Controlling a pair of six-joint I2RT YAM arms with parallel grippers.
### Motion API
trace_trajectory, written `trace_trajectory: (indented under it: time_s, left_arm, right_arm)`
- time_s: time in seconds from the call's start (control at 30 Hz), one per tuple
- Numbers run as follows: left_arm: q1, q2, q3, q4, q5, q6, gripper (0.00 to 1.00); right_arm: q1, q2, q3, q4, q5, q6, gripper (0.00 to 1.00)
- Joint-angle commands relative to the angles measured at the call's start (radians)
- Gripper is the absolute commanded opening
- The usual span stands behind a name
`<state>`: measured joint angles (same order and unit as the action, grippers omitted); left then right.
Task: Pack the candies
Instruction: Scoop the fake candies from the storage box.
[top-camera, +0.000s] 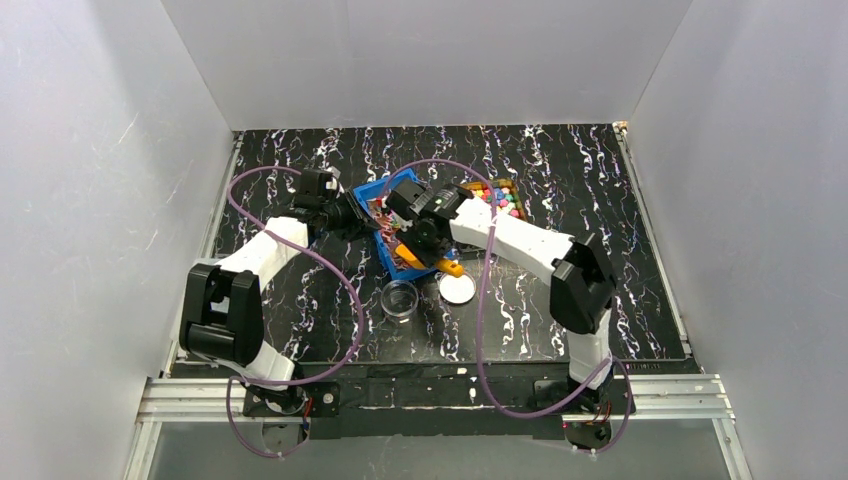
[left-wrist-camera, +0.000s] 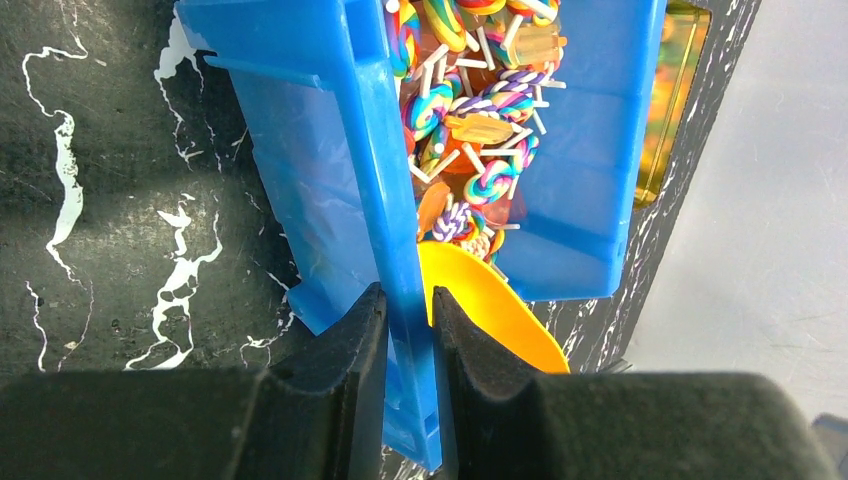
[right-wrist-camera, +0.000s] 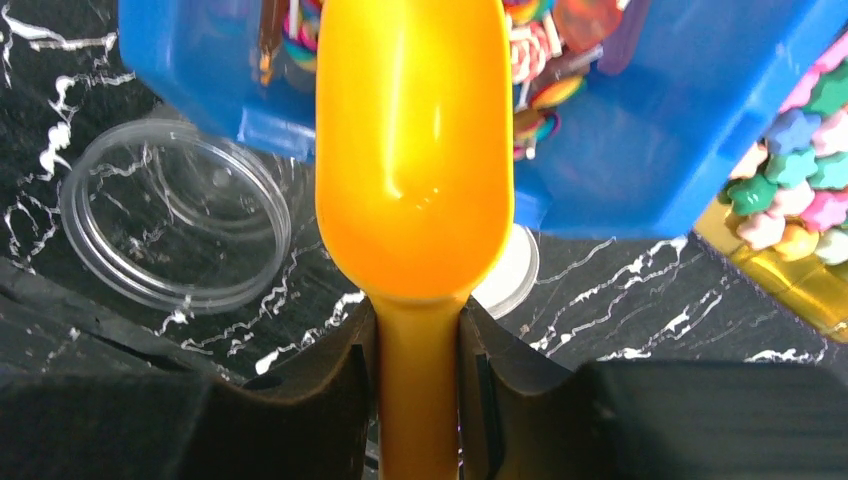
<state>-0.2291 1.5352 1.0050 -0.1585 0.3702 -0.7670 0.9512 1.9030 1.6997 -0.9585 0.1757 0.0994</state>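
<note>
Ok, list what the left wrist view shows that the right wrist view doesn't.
Left wrist only: the left hand pinching the blue bin by its side wall. Right wrist only: the right hand gripping the orange scoop by its handle, a clear round container, a white lid, and star-shaped candies in a gold tray. Both: the blue bin, the scoop, swirled lollipops, the black marbled table.

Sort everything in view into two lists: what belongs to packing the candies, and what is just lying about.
Belongs to the job: swirl lollipops in the blue bin, star candies in the gold tray, orange scoop in the right claw, clear cup, white lid, left claw gripping the bin's wall.
Just lying about: purple cables, metal rail.
</note>
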Motion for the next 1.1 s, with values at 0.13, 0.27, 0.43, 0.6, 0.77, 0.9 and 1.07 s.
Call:
trace_trajectory:
  time_s: [0.13,0.27,0.43,0.6,0.77,0.9,1.07]
  left_arm:
    - [-0.019,-0.060,-0.021,-0.010,0.117,0.056,0.00]
    - [-0.018,-0.052,-0.028,-0.009,0.124,0.066,0.00]
    - [-0.018,-0.046,-0.025,-0.013,0.134,0.073,0.00]
    - [-0.019,-0.048,-0.029,-0.024,0.136,0.082,0.00]
    - [-0.019,-0.055,-0.039,-0.034,0.132,0.097,0.00]
    - [-0.019,-0.054,-0.042,-0.036,0.136,0.101,0.00]
    - [-0.019,-0.047,-0.038,-0.052,0.143,0.113,0.00]
  right_arm:
    - [-0.028,0.154,0.186,-0.028,-0.025,0.004,0.01]
    - [-0.040,0.219,0.241,-0.005,-0.024,0.026,0.01]
    - [-0.063,0.245,0.243,0.091,-0.016,0.065,0.01]
    - [-0.085,0.270,0.255,0.172,-0.007,0.098,0.01]
    - [-0.104,0.274,0.245,0.232,-0.013,0.123,0.01]
    - [-0.106,0.271,0.218,0.288,-0.010,0.120,0.01]
    - [-0.106,0.221,0.095,0.428,0.006,0.091,0.01]
